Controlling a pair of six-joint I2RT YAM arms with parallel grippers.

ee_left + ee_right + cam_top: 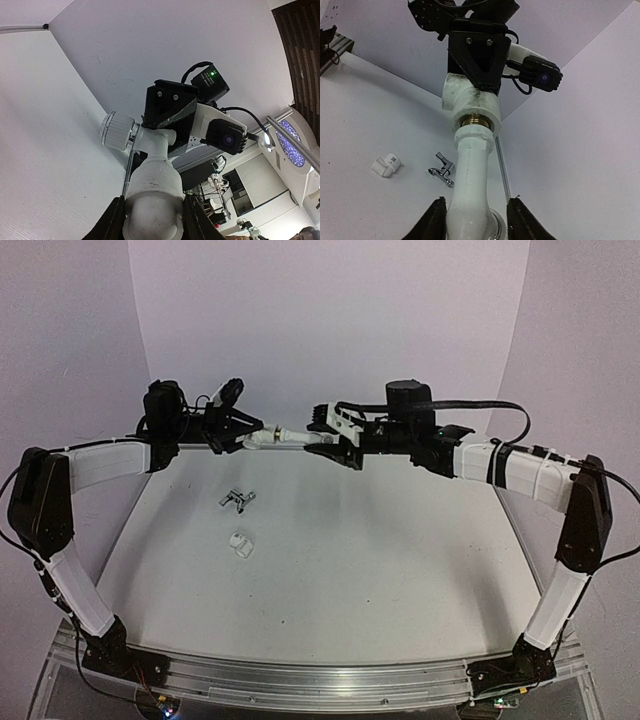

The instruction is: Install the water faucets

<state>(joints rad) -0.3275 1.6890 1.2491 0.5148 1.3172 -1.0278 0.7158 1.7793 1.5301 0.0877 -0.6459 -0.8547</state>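
Left tool [245,437] grips the 9 o'clock end of the white pipe assembly [290,436], held above the surface [400,580] at 12 o'clock. Metal pronged piece [238,499] and small white fitting [240,544] lie at 10 o'clock. Right tool [328,439] clamps the 3 o'clock end.

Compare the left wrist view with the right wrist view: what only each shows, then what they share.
Only left wrist: the knurled white cap on the fitting's side and the room beyond the backdrop. Only right wrist: the silver metal piece and small white part lying apart on the table. Both: the white fitting assembly held between left gripper and right gripper.
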